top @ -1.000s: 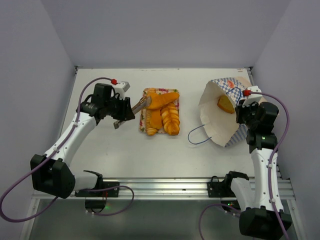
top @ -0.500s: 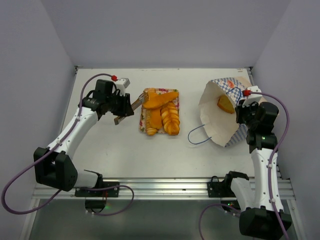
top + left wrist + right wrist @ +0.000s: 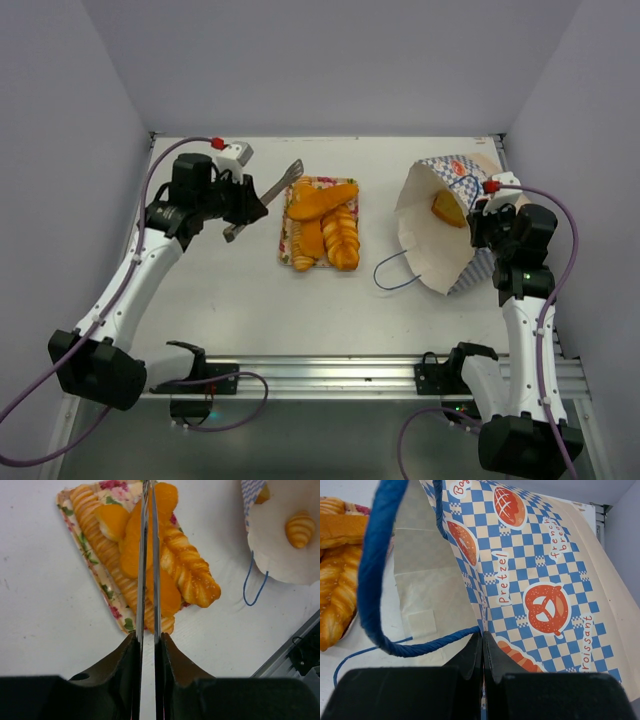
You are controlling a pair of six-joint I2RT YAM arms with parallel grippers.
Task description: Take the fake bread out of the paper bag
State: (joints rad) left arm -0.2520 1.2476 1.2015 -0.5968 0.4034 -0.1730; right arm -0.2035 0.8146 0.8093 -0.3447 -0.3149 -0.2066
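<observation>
Top view: my left end effector (image 3: pixel 263 212), fingers almost closed on metal tongs, hangs at the far left corner of the tray (image 3: pixel 284 240). A piece of fake bread (image 3: pixel 447 208) lies well to its right inside the paper bag (image 3: pixel 435 255), whose mouth faces left.

Left wrist: that croissant (image 3: pixel 300 528) sits right of my fingers.

Right wrist: my right end effector (image 3: pixel 483 644) is clamped on the bag's rim.

- Left arm (image 3: pixel 140 270) reaches from the table's (image 3: pixel 230 300) near edge toward its far-left corner.
- Left gripper (image 3: pixel 148 487): fingers all but closed, holding metal tongs.
- Right arm (image 3: pixel 525 320) rises along the right edge.
- Right gripper (image 3: pixel 483 642) pinches the paper bag (image 3: pixel 545 580) rim.
</observation>
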